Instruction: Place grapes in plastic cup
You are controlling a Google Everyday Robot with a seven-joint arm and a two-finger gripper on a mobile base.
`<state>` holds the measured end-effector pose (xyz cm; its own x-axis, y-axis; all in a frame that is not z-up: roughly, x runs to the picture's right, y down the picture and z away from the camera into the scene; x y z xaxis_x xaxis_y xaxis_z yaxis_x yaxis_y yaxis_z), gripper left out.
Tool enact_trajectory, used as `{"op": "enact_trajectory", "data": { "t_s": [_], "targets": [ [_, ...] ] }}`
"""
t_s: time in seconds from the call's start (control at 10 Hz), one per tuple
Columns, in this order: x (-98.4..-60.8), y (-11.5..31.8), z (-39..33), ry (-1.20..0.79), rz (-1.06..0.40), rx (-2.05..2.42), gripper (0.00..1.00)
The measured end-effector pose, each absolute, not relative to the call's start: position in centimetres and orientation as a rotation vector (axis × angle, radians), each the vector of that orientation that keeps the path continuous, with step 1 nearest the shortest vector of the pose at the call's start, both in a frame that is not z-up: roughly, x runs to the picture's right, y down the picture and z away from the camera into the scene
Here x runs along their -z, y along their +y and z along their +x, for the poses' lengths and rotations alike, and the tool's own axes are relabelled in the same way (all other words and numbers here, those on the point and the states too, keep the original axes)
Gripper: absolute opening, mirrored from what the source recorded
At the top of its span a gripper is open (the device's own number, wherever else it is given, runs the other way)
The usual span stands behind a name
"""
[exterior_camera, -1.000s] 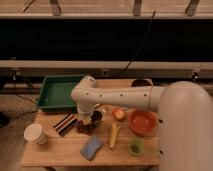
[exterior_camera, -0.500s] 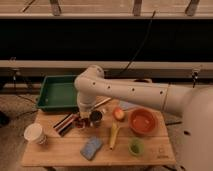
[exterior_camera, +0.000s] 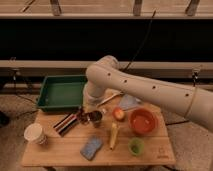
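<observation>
Apparently the grapes (exterior_camera: 82,116) hang as a small dark cluster left of the table's middle. They are in the air, higher than the small dark metal cup (exterior_camera: 94,119), and the two are hard to part by eye. Directly above them hangs the gripper (exterior_camera: 90,110), at the end of the white arm (exterior_camera: 145,87) that reaches in from the view's right and bends down over that spot. Whether the gripper is apart, together or clamped on the bunch I cannot tell. The plastic cup (exterior_camera: 135,146), light green and upright, stands well apart toward the front right of the wooden table (exterior_camera: 60,156), just in front of the orange bowl (exterior_camera: 142,122). So the carry, as I judge it, must run diagonally from the gripper forward and rightward. The banana (exterior_camera: 113,136), its long axis running front to back, lies between start and goal, and the apple (exterior_camera: 118,114) sits just behind that line. A blue sponge (exterior_camera: 91,147) lies left of the banana, clear of the path.
</observation>
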<state>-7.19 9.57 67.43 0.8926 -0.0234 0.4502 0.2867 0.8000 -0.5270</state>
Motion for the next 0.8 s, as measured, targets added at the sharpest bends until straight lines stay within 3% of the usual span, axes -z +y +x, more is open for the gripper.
{"op": "enact_trajectory", "data": {
  "t_s": [0.5,0.8],
  "targets": [
    [-64.0,9.3,3.7,-0.402,-0.600,0.104,0.00],
    [-62.9,11.9,8.7,-0.331,-0.615,0.065,0.00]
  ]
}}
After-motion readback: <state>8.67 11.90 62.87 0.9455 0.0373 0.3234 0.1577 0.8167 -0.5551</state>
